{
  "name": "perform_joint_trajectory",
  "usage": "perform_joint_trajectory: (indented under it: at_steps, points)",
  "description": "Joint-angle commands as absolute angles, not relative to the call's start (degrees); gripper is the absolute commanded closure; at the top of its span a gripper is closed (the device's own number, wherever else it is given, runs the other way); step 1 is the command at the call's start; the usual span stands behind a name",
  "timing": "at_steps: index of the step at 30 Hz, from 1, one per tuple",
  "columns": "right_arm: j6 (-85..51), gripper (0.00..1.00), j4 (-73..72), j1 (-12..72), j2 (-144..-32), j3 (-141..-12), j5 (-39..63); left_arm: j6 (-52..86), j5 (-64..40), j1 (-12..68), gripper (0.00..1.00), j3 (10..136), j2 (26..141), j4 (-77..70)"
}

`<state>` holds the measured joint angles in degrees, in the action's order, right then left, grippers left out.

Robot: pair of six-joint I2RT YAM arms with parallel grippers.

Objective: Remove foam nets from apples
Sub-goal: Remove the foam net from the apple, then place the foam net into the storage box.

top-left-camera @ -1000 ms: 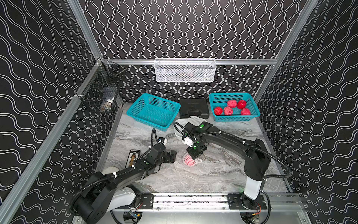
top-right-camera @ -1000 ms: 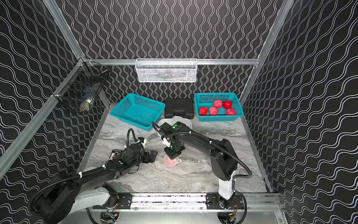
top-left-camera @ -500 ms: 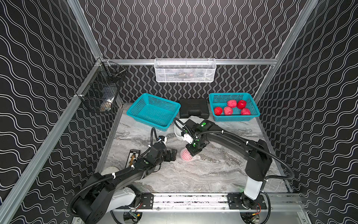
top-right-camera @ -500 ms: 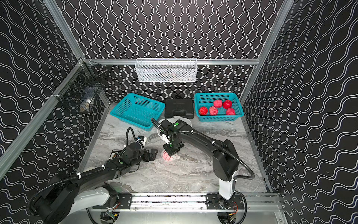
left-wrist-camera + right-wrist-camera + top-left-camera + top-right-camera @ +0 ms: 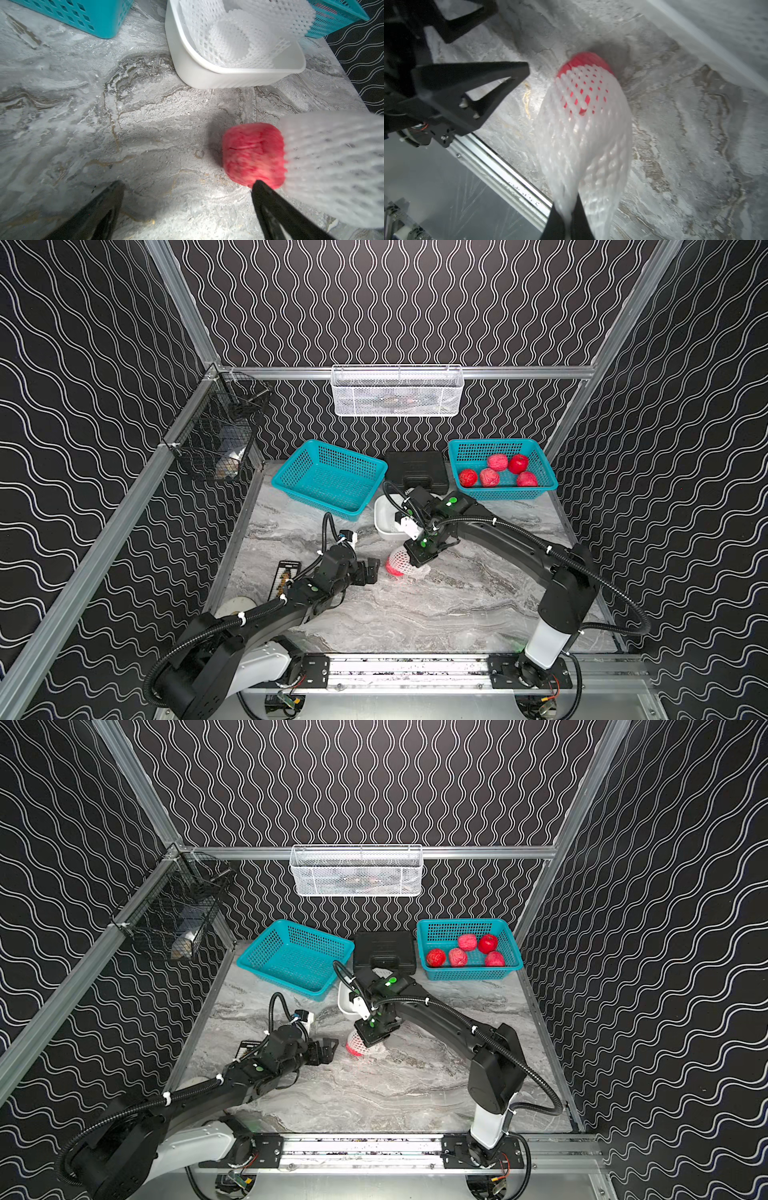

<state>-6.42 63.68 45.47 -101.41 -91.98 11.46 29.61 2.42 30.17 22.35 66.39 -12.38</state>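
Observation:
In the middle of the table a red apple (image 5: pixel 390 569) (image 5: pixel 351 1050) sticks halfway out of a white foam net (image 5: pixel 402 561) (image 5: pixel 583 145). My right gripper (image 5: pixel 419 558) (image 5: pixel 566 207) is shut on the net's far, empty end. The apple's bare red end (image 5: pixel 252 153) faces my left gripper (image 5: pixel 372 570) (image 5: pixel 188 184). That gripper stands open just beside the apple, holding nothing, with one fingertip right at the fruit. Several more apples (image 5: pixel 496 472), all without nets, lie in the teal basket (image 5: pixel 503 442) at the back right.
A white tub (image 5: pixel 382 526) (image 5: pixel 207 76) holding loose foam nets (image 5: pixel 234 37) stands just behind the right gripper. An empty teal basket (image 5: pixel 357 514) sits at the back left, with a black case (image 5: pixel 415 472) between the baskets. Wire baskets (image 5: pixel 397 391) (image 5: pixel 220 435) hang on the walls.
My right gripper has dragged the net and apple a little left and towards the back. More bare red apple now shows at the net's open end. The left gripper has stayed open, close by.

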Motion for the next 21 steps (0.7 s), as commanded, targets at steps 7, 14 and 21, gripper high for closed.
perform_joint_trajectory:
  at_steps: [7, 14, 21]
  points:
    - [-8.1, 1.0, 50.6, 38.8, -94.3, -90.5, 22.0, 28.7, 5.7, 30.0, 0.01, 22.3, 63.5, -12.5]
    - [-14.0, 1.0, 32.1, 31.9, -99.2, -91.5, 26.4, 25.4, 9.3, 29.8, 0.09, 27.6, 57.3, -11.9]
    - [-16.4, 1.0, 28.8, 26.8, -110.1, -97.4, 29.5, 19.3, 9.3, 29.6, 0.23, 42.9, 68.0, -9.9]
